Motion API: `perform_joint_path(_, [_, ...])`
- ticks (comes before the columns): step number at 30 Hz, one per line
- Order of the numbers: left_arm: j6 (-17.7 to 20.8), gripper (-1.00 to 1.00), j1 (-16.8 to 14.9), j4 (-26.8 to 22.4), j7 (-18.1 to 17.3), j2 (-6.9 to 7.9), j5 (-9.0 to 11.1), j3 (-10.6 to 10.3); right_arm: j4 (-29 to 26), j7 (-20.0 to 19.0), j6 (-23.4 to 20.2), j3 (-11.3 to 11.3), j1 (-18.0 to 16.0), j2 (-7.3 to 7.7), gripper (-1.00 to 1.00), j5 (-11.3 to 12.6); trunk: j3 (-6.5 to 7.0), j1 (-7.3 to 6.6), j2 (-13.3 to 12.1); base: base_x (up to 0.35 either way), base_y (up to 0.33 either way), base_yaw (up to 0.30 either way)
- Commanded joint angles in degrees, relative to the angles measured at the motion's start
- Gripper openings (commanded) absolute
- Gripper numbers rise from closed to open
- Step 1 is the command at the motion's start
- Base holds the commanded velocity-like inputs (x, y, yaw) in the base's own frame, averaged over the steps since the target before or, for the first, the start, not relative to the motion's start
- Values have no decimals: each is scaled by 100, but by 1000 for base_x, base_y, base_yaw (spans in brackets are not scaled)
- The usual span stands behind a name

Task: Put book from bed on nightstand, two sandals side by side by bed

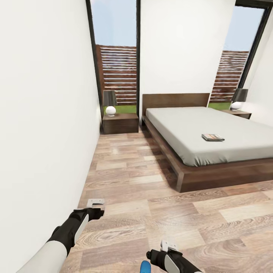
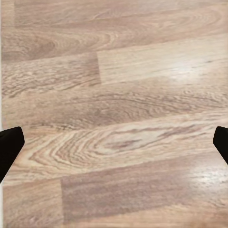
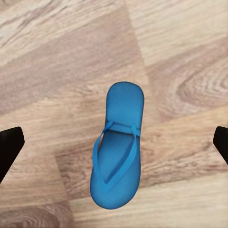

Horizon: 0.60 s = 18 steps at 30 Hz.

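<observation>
My left pincer [image 1: 95,203] and right pincer [image 1: 168,245] both stand wide and hold nothing above the wood floor [image 1: 151,212]. A blue sandal [image 3: 118,147] lies flat on the floor below the right pincer. The book [image 1: 212,137] lies on the bed [image 1: 227,148]; a nightstand [image 1: 120,123] stands beside the headboard.

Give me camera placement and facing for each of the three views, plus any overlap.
Head view: on the robot's head, facing forward and down into the bedroom at the bed, book, two nightstands and floor; both arms and the left end effector and right end effector show.
Left wrist view: near the left end effector, facing bare floor; dark fingertips at the edges.
Right wrist view: near the right end effector, facing a blue sandal on the floor; fingertips at the edges.
Shared: sandal's tip also appears in the head view.
</observation>
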<state>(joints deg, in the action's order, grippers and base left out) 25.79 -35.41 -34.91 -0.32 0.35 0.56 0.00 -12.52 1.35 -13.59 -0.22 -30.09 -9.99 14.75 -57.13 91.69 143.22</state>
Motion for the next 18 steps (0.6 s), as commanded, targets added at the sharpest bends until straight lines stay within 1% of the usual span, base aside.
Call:
perform_joint_path(1, [31,100,-1,-11,-3,1,6,0,-20,14,-31,0,-1,-1,100,37,-15,-1,2,0,0,0])
perform_joint_path(10, [31,100,-1,-13,-3,2,6,0,-90,21,-42,30,-8,-1,100,37,-99,-1,2,0,0,0])
perform_joint_path(18, [29,100,-1,-13,-3,0,6,0,-319,23,-68,40,-13,-1,100,37,-174,-1,2,0,0,0])
